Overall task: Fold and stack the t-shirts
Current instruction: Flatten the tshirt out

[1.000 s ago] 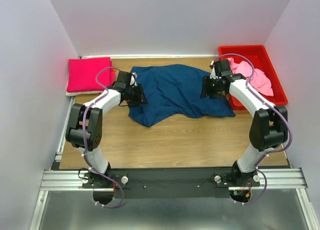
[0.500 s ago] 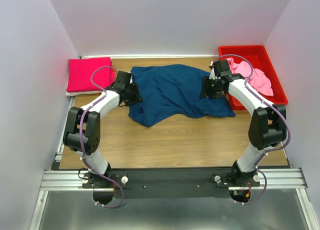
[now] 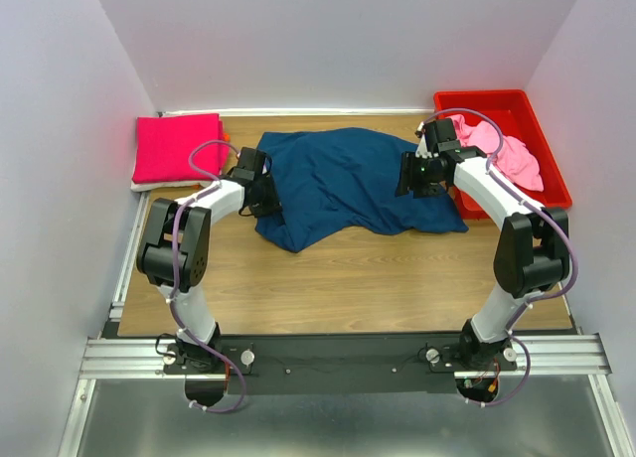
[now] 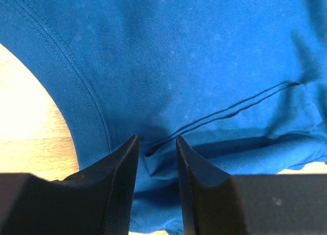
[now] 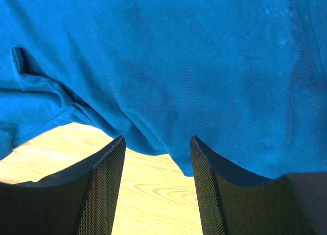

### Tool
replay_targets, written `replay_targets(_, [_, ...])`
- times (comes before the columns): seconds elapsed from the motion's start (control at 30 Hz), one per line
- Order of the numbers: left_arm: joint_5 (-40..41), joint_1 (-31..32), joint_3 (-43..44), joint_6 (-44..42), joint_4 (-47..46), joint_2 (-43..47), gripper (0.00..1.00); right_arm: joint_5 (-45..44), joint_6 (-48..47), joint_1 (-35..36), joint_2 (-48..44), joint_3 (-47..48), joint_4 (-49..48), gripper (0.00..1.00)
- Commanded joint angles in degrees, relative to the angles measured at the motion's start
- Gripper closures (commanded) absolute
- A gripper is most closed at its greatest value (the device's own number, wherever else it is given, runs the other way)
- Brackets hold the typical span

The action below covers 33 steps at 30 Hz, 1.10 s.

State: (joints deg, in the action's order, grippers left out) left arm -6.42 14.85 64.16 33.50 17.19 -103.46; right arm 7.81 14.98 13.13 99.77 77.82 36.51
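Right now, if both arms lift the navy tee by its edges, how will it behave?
Likely floppy: the navy tee lies creased and rumpled on the table, so its middle should sag. Probably light: the knit looks thin. Pushed, it would likely bunch rather than slide, as a fold shows by the left gripper.

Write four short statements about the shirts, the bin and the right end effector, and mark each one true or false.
1. The navy t-shirt lies spread on the table between the arms. True.
2. The light pink t-shirt lies folded on the table. False: it sits bunched in the red bin.
3. The magenta t-shirt lies folded at the far left. True.
4. The right end effector is shut. False: its jaws stand apart over the navy t-shirt's edge.
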Motion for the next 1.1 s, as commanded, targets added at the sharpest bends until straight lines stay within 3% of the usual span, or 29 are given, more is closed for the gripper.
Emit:
replay_targets(0.0, [1.14, 0.09, 0.09, -0.54, -1.2, -0.95, 0.58, 1.41, 0.84, -0.12, 0.78, 0.14, -0.56, 0.4])
replay_targets(0.6, [-0.79, 0.18, -3.6, -0.71, -1.72, 0.19, 0.64, 1.59, 1.28, -0.12, 1.22, 0.49, -0.48, 0.4])
replay_targets(0.73, [-1.93, 0.18, -3.25, -1.33, -2.34, -0.51, 0.81, 1.59, 1.36, -0.12, 1.4, 0.49, -0.48, 0.4])
replay_targets(0.83, [-2.9, 0.26, -2.99, -1.5, -2.77, -1.39, 1.0, 1.5, 1.36, -0.03, 1.31, 0.49, -0.48, 0.4])
replay_targets(1.07, [-0.88, -0.52, 4.03, -2.91, 0.99, 1.42, 1.0, -0.52, 1.54, -0.03, 0.34, 2.68, -0.3, 0.4])
